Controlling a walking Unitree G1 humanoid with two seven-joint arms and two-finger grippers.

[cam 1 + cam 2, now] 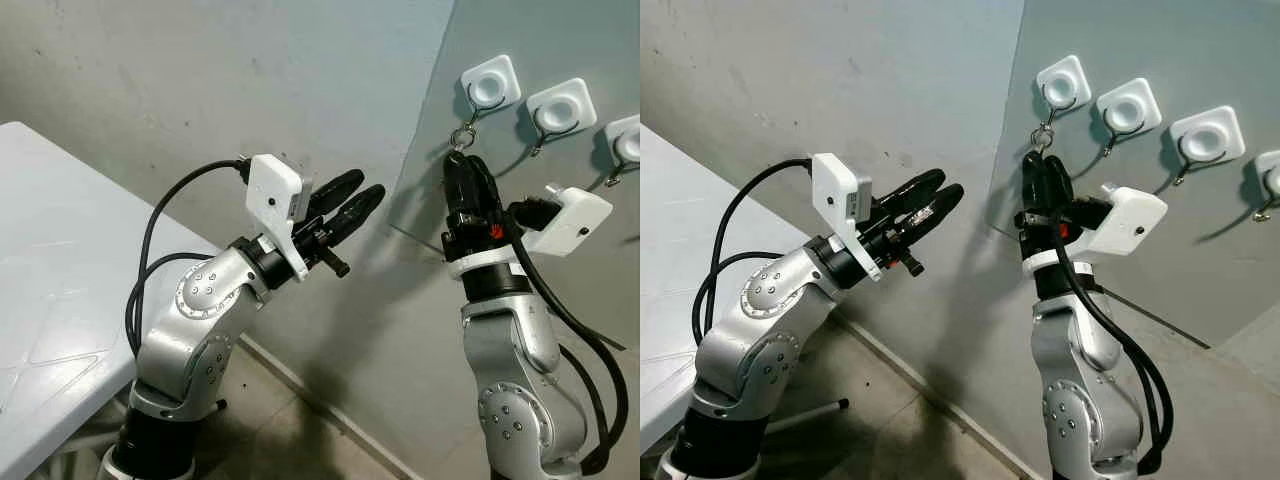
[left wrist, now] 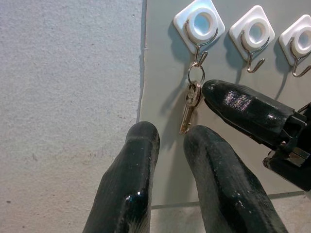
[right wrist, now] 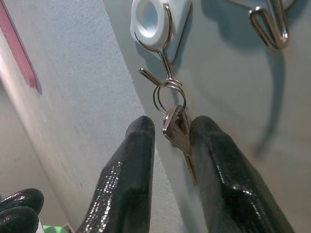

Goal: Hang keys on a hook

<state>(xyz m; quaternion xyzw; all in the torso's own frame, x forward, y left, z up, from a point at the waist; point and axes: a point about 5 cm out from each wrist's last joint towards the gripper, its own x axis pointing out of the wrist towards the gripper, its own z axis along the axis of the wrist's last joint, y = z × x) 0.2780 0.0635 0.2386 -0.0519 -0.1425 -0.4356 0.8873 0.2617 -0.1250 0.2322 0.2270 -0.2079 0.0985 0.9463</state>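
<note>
Since the keys [image 3: 176, 128] hang lengthwise from the hook [image 3: 163, 53] at twelve o'clock, between my right gripper [image 3: 172, 128]'s spread fingers, I'd back straight off.

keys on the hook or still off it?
On. The key ring is looped through the leftmost hook; keys hang between the right gripper fingers, which are apart.

Brass-coloured keys [image 3: 177, 128] on split ring, hanging from leftmost wire hook [image 3: 163, 53], seemingly seated
</note>
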